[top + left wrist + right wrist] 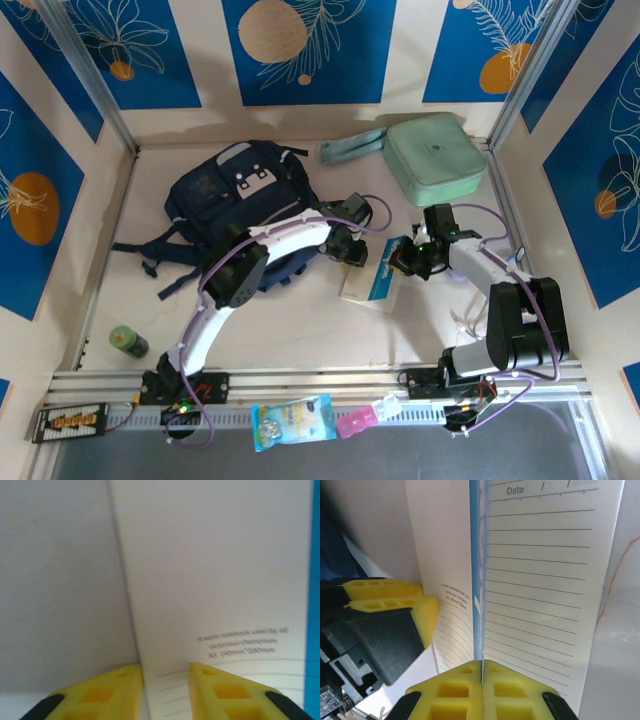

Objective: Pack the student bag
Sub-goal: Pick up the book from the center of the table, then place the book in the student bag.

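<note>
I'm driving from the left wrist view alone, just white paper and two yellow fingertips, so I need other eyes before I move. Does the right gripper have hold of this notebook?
Observer: Yes, the right gripper is shut on the blue edge of the notebook, which is open at a lined page.
Operator: Where is the student bag?
Observer: The student bag lies left of the notebook and farther back, apart from it.
Operator: And on the other side?
Observer: A mint green case sits in the far right corner, beyond the right gripper.
</note>
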Tool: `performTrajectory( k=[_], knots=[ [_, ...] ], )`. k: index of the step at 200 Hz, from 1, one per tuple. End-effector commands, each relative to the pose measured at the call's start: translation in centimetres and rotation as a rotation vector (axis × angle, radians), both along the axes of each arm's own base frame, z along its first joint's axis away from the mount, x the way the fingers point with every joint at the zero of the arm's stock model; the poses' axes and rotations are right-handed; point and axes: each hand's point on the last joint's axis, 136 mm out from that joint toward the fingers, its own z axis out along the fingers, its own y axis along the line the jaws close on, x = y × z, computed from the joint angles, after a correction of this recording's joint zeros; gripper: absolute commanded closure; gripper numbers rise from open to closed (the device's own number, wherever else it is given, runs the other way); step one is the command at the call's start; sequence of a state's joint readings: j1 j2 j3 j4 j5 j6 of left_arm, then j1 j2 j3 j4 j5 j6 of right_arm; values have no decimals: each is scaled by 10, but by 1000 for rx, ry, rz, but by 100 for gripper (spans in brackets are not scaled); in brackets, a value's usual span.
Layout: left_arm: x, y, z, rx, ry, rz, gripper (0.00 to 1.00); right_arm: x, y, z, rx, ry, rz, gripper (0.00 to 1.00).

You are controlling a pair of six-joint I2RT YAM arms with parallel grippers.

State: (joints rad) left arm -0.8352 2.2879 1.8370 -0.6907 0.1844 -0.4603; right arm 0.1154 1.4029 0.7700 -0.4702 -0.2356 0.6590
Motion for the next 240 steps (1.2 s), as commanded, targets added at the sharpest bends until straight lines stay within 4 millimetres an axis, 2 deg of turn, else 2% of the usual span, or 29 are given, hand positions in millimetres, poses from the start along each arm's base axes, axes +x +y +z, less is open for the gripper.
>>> performTrajectory(
  k=[1, 17, 32, 59, 92, 113, 129, 154, 163, 181, 194, 213, 240],
  knots=[
    [18, 0, 66, -173, -24, 26, 59, 8, 4, 27, 23, -125, 32, 100],
    [34, 11, 111, -278, -56, 63, 53, 17, 9, 50, 73, -211, 54, 100],
    [46, 28, 142, -370, -68, 102, 47, 24, 18, 72, 141, -271, 91, 100],
    [65, 68, 174, -512, -54, 206, 35, 35, 38, 110, 272, -352, 165, 100],
    [75, 117, 184, -639, -42, 333, 21, 50, 65, 155, 402, -426, 260, 100],
    [79, 152, 187, -679, -73, 418, 12, 59, 89, 181, 462, -465, 334, 100],
    [81, 181, 184, -661, -101, 487, 9, 65, 115, 195, 498, -487, 399, 100],
    [86, 236, 177, -596, -158, 639, 8, 71, 168, 211, 567, -488, 526, 100],
    [86, 257, 175, -572, -180, 696, 7, 71, 190, 212, 593, -473, 573, 100],
    [81, 288, 171, -535, -216, 785, 6, 69, 222, 212, 641, -442, 635, 100],
    [76, 302, 169, -518, -236, 821, 6, 69, 240, 199, 652, -398, 649, 100],
    [66, 310, 160, -485, -236, 838, 5, 75, 247, 169, 631, -311, 620, 100],
    [58, 303, 147, -490, -187, 804, 6, 84, 234, 111, 497, -180, 532, 97]
  ],
)
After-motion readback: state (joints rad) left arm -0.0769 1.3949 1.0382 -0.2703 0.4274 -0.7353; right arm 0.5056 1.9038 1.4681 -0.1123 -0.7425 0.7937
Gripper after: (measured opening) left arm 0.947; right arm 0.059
